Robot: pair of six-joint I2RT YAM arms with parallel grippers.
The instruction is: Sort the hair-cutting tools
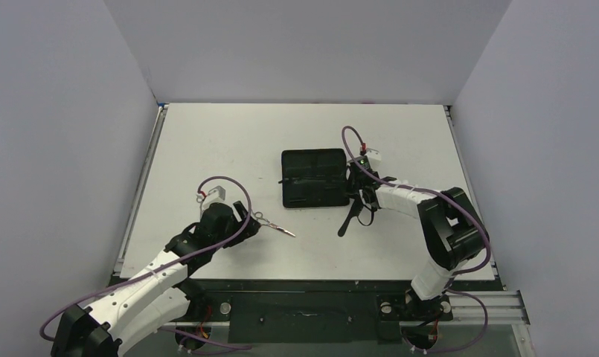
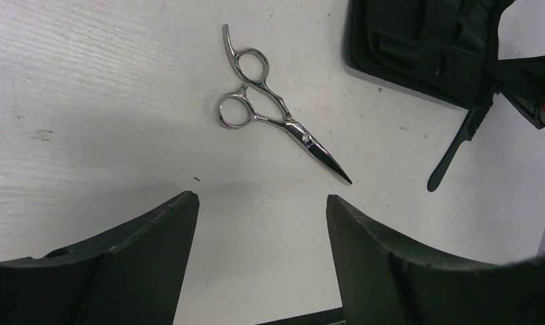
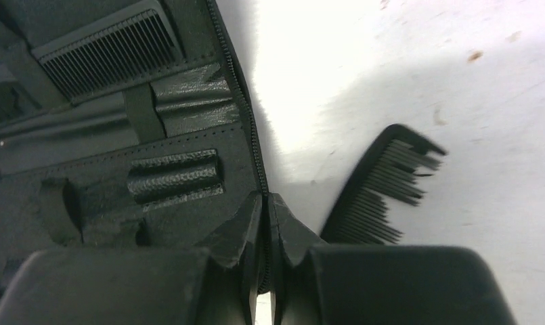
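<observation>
A flat black zip case (image 1: 315, 178) is seen lying open on the white counter (image 1: 207, 149). Its lining is of dark fabric and grained leather-like material, stitched into pockets and elastic loops (image 3: 175, 177). One pocket at the case's edge is filled by a stowed comb (image 3: 107, 51), black and fine-toothed. The loops beside it are seen empty.

The slim black plastic comb (image 3: 384, 196) is found on the counter just outside the case's zipped rim, its thin teeth blurred and its narrow handle stretched away from the case. The right claw (image 3: 266, 200) is pressed together at that rim, with the zip line running into the slit between its tips. Whether the rim is actually pinched cannot be told.

The silver metal scissors (image 2: 276, 108) are laid flat on the bare counter, well apart from the case, blades closed to a point, with two round finger rings and a curved tang. The left claw (image 2: 261, 200) is spread wide near them, touching nothing.
</observation>
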